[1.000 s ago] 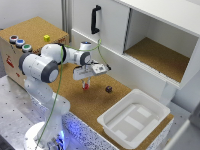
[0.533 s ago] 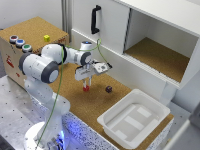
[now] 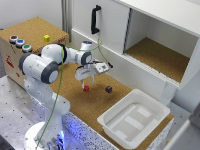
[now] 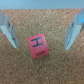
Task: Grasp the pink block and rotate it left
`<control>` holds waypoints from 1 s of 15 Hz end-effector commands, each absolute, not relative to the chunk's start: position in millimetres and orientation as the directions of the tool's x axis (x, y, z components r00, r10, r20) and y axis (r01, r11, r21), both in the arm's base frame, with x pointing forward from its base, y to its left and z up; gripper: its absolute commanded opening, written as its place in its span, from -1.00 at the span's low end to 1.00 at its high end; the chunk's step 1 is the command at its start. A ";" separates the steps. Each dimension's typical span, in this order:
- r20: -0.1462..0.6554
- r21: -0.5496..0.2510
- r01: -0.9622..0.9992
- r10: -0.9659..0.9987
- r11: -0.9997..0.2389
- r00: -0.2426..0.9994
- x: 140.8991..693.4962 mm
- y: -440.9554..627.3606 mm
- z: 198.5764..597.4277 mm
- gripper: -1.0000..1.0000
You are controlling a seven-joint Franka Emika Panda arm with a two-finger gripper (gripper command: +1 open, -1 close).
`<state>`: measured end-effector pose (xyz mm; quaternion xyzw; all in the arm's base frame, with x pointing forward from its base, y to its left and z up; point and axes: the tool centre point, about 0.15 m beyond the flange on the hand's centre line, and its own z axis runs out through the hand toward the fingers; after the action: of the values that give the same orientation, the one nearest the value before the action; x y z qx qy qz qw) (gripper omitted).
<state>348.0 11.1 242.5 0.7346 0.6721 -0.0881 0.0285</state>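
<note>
Gripper [image 3: 86, 79] hovers right above the pink block [image 3: 86, 88] on the cork tabletop [image 3: 85, 107], jaws spread wide and holding nothing. In the wrist view the block [image 4: 38, 47] sits between the fingers [image 4: 73, 31], untouched. Approach step, I'd say; next comes lowering, closing, then the leftward twist.

Both gripper fingers [image 4: 74, 31] run off the wrist view's edge; the pink block [image 3: 86, 88] shows no legible marking in the exterior view.
</note>
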 end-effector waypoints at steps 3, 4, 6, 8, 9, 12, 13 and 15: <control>-0.160 -0.088 0.993 0.985 -0.080 0.065 352.1 10.8 245.4 1.00; -0.160 -0.088 0.993 0.985 -0.080 0.065 352.1 10.8 245.4 1.00; -0.167 -0.077 0.993 0.983 -0.094 0.080 348.1 11.2 242.5 1.00; -0.134 -0.062 0.989 0.983 -0.135 0.125 344.1 8.8 253.0 1.00; -0.119 -0.054 0.986 0.982 -0.156 0.149 340.9 8.1 258.5 1.00; -0.029 -0.071 0.949 0.951 -0.308 0.306 330.4 3.2 275.2 1.00; -0.023 -0.079 0.918 0.921 -0.389 0.388 325.2 -2.0 279.3 1.00; -0.050 -0.062 0.838 0.841 -0.541 0.539 321.4 -14.5 282.6 1.00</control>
<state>341.9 9.9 256.7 0.8039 0.5914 -0.0624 0.0094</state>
